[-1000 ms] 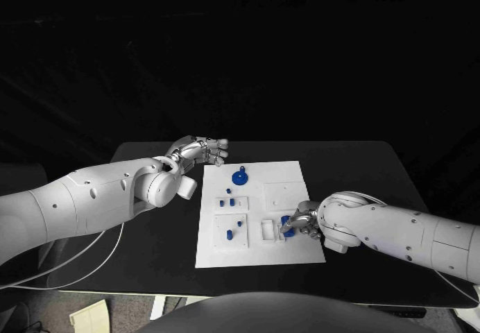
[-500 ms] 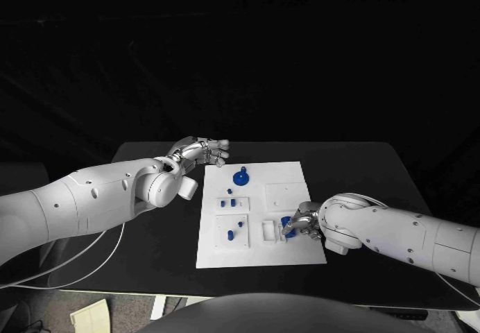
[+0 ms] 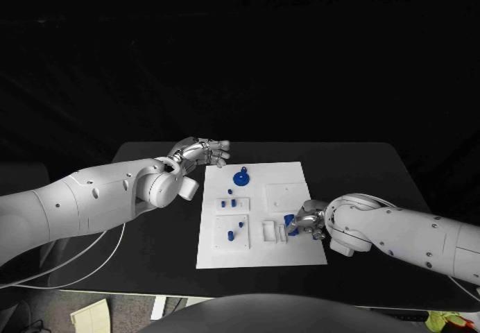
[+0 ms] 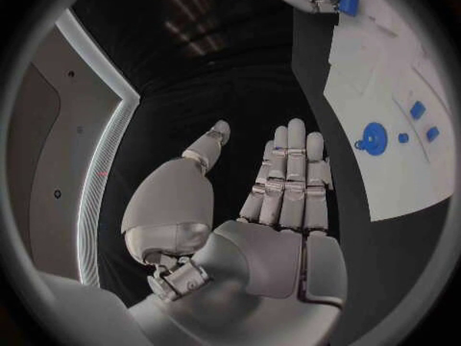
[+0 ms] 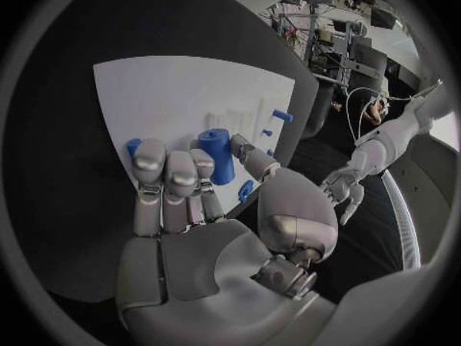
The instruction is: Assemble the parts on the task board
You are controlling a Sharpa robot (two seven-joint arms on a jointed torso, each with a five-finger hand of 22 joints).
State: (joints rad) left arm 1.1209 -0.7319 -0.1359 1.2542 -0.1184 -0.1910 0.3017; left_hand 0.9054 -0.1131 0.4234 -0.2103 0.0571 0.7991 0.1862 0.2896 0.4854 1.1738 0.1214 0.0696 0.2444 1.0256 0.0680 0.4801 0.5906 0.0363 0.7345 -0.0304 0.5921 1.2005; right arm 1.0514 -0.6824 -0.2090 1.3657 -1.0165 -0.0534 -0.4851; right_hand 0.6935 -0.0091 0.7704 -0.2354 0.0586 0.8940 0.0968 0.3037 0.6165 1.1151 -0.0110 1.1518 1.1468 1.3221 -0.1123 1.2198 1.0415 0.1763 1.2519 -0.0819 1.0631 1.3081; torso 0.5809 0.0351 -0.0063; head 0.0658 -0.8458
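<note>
Right hand: my right hand at the task board's right edge, fingers clamped on a blue cylinder part, held tipped over, I judge for seating.
Left hand: my left hand just off the board's far-left corner, fingers apart, holding nothing.
Hidden: my fingers cover the part's lower end and whatever lies under it.

Blue parts sit on the white task board, on a black table.
</note>
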